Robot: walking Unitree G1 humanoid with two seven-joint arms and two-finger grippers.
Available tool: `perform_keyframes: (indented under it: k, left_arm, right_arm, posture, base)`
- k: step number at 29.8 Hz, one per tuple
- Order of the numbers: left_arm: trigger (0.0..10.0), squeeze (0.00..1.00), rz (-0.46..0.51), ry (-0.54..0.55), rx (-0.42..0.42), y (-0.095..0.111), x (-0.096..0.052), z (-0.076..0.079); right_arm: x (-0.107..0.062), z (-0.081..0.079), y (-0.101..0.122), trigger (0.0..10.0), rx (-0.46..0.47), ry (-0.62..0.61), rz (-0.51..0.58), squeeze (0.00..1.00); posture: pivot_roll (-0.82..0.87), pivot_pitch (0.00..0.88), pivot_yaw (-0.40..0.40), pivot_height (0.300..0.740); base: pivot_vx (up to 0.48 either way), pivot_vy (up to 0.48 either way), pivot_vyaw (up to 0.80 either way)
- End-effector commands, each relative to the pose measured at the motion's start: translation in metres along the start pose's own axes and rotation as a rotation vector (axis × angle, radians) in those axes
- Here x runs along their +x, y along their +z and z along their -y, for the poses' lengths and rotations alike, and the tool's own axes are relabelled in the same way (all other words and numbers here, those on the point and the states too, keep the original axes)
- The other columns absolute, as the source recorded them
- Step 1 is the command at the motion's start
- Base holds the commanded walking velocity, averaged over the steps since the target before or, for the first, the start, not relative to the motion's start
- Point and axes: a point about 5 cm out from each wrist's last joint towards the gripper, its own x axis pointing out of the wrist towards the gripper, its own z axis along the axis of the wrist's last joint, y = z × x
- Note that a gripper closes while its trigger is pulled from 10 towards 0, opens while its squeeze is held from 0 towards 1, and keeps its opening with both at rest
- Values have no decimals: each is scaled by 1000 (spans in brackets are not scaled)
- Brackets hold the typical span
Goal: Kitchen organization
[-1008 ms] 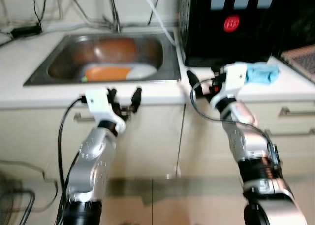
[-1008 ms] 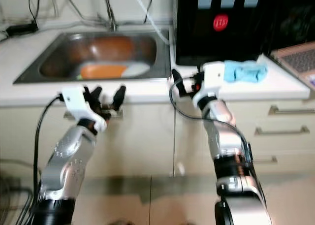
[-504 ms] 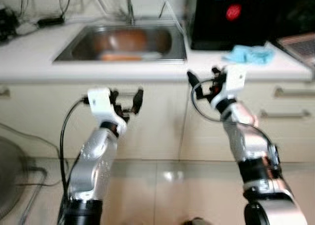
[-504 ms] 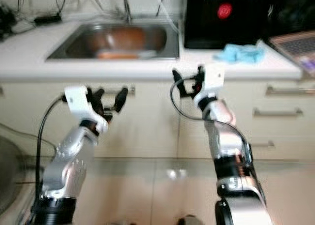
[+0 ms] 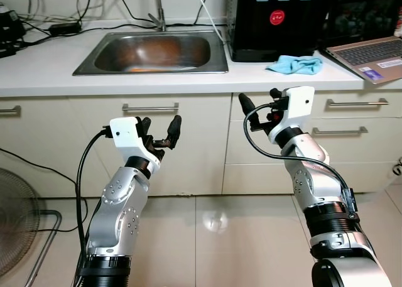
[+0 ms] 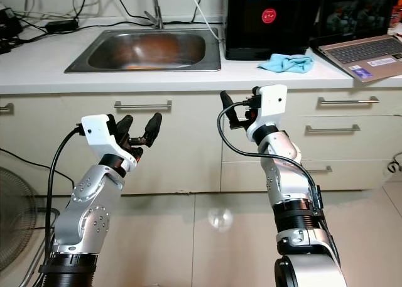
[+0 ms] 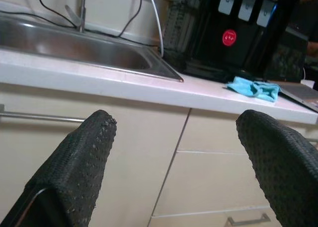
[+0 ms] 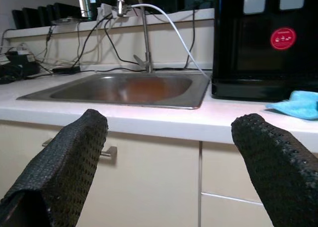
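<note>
A steel sink (image 5: 151, 51) is set into the white counter (image 5: 44, 70), and a little orange shows low in its basin. A crumpled blue cloth (image 5: 295, 64) lies on the counter in front of a black water dispenser (image 5: 273, 20). Both arms are raised in front of the cabinets, short of the counter's edge. My left gripper (image 5: 160, 129) stands open with nothing in it, below the sink. My right gripper (image 5: 259, 103) is also open and holds nothing, below and left of the cloth. The wrist views look past the black fingers (image 7: 74, 172) (image 8: 64, 162) at the counter.
An open laptop (image 5: 370, 48) sits at the counter's right end. Cables (image 5: 63, 28) and a tap (image 5: 157, 14) run behind the sink. Cabinet doors and drawers with bar handles (image 5: 149, 107) face me. A floor fan (image 5: 16, 224) stands at the left on the tiled floor.
The whole view has pulled back and sharpened: the counter and sink now lie farther off and more floor shows. Both grippers keep the same open pose.
</note>
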Motion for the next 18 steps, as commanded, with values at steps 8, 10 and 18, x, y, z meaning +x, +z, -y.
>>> perform_keyframes:
  k: [8,10,18]
  left_arm:
    - [10000,0,-169,154,13,-48,-12,-44]
    - [10000,0,-191,182,29,-48,-13,-46]
    - [10000,0,-390,345,63,-99,-39,-94]
  right_arm:
    - [-10,3,-44,10000,-12,-3,-167,490]
    - [-13,4,-55,10000,-5,-7,-212,494]
    - [-37,1,-108,10000,48,-28,-449,482]
  posture:
    - [-55,4,51,740]
    - [-55,3,52,740]
    - [-48,0,53,740]
  base:
    - [0,0,0]
    - [0,0,0]
    - [0,0,0]
